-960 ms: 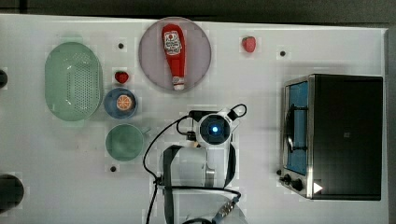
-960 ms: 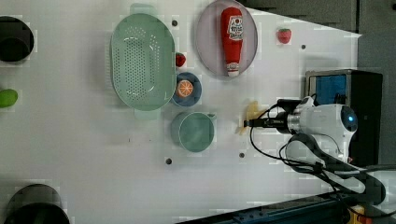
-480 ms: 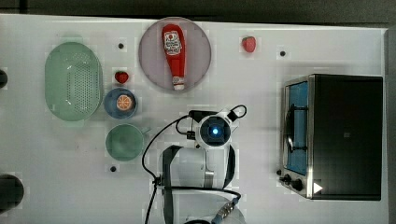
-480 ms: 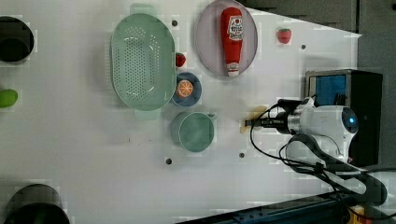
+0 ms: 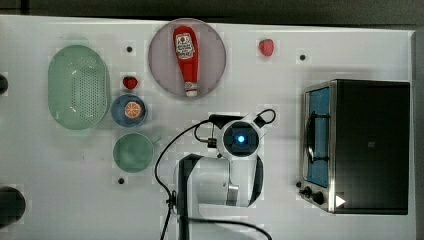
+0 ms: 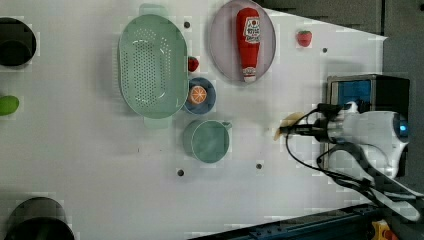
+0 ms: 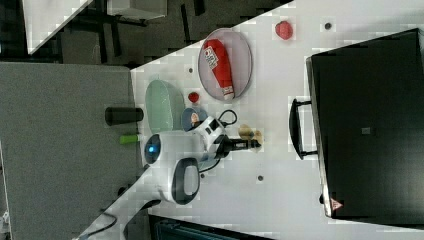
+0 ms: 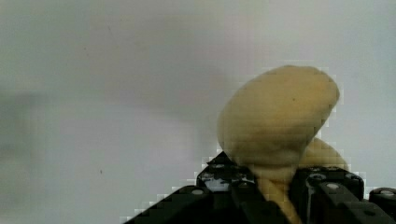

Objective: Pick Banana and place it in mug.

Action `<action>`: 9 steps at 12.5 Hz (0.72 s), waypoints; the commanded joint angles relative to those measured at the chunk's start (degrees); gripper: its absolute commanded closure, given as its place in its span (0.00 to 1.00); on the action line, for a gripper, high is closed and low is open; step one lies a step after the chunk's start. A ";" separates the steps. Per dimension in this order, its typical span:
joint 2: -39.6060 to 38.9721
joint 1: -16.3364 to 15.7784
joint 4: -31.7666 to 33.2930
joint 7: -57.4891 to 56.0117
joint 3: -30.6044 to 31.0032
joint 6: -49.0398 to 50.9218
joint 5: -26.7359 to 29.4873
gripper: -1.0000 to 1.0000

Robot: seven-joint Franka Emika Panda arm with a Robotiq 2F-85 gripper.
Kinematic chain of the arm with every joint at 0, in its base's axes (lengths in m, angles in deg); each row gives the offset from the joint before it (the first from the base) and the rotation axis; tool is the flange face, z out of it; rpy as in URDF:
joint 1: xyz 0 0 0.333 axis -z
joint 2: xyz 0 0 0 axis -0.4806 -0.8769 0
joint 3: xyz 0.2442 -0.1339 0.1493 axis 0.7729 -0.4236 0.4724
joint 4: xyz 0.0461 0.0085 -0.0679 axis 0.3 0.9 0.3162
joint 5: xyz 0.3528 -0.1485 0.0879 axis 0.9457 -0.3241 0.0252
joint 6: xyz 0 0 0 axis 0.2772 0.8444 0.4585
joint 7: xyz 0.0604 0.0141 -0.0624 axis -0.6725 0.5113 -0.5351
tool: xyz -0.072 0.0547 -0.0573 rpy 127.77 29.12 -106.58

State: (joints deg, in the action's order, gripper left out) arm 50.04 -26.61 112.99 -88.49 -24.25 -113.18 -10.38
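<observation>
The pale-yellow banana (image 8: 280,121) is held just above the white table close to the oven, and my gripper (image 8: 273,182) is shut on it, with a black finger pressed against each side. In the left view the gripper (image 6: 281,131) is just above the table with the banana (image 6: 290,120) at its tip. The right view shows the same banana (image 7: 248,133) beside the fingertips. The mint-green mug (image 5: 133,152) stands upright and empty to the top view's left of my arm (image 5: 240,139), well apart from the banana. From above, my wrist covers the banana.
A blue cup (image 5: 128,110) with an orange slice stands just beyond the mug, next to a green perforated basket (image 5: 78,86). A ketchup bottle (image 5: 186,57) lies on a round plate. Two strawberries (image 5: 130,82) (image 5: 266,47) sit loose. A toaster oven (image 5: 357,145) fills the top view's right.
The fingers have closed in from wide open onto the banana. The arm has begun to rise, lifting it.
</observation>
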 commanded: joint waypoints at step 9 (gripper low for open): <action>29.80 -1.33 -6.37 1.35 2.88 35.07 1.08 0.73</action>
State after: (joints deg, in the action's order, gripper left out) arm 83.06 -27.03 107.40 -88.21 -23.72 -78.56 -10.78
